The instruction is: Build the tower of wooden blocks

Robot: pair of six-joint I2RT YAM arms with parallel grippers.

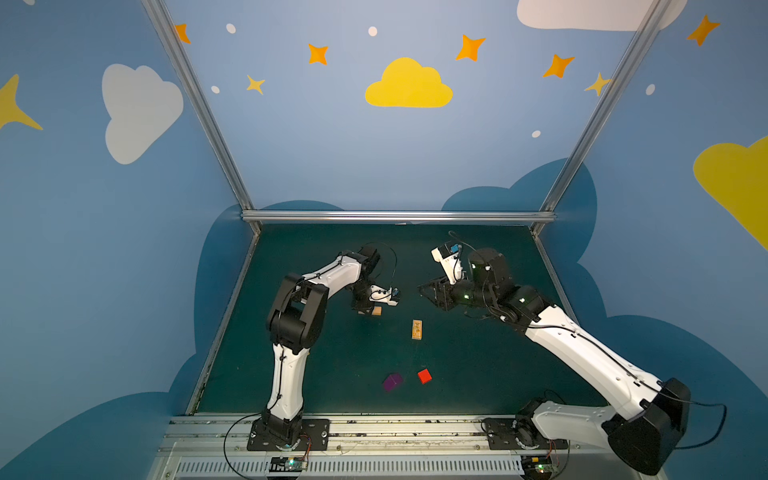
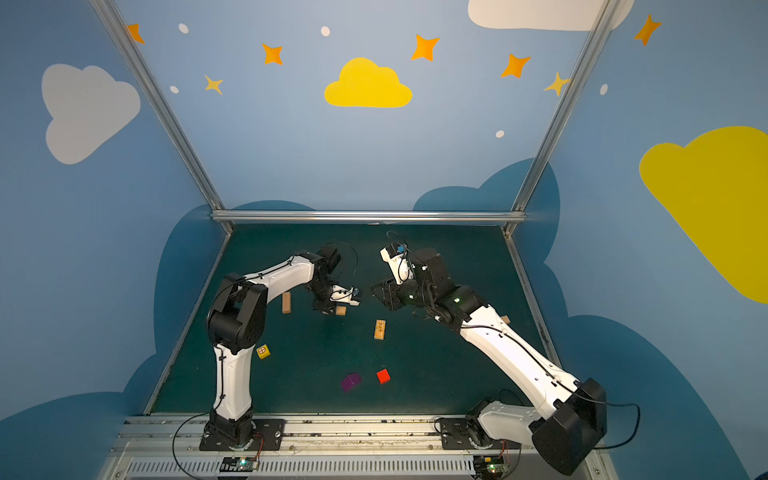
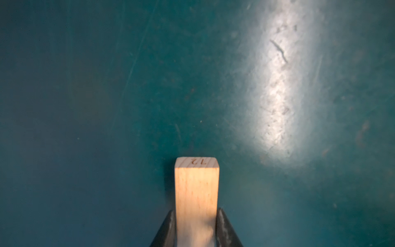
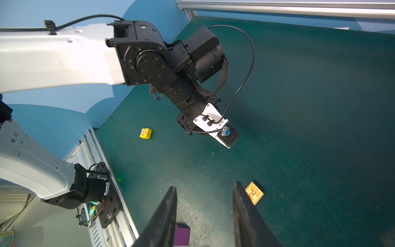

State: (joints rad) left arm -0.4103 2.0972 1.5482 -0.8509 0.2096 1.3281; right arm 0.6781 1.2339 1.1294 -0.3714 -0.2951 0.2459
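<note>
- The left claw (image 3: 196,213) is closed on a plain plank (image 3: 196,186). In the left wrist view its dark fingers (image 3: 166,231) press against the plank's two long sides, and the free end bears a handwritten number.
- In both top views only that plank's tan end pokes out from under the claw. It is low over the table (image 1: 478,365), left of centre.
- The right claw (image 4: 205,213) stands open with nothing between its fingers, as the right wrist view shows. It hangs over the table, right of centre.
- The printed plank (image 1: 417,330) lies flat, nearer than both claws and between them. The red cube (image 1: 424,376) and purple cube (image 1: 392,382) sit just apart, nearer still.
- In a top view the yellow cube (image 2: 263,351) and a second plain plank (image 2: 286,302) show at the left, beside the left arm. The right wrist view catches the yellow cube too.
- The left arm rises from the near rail, folds at the elbow and points its wrist down. The right arm stretches from the near right base towards the centre, with its claw aimed left.
</note>
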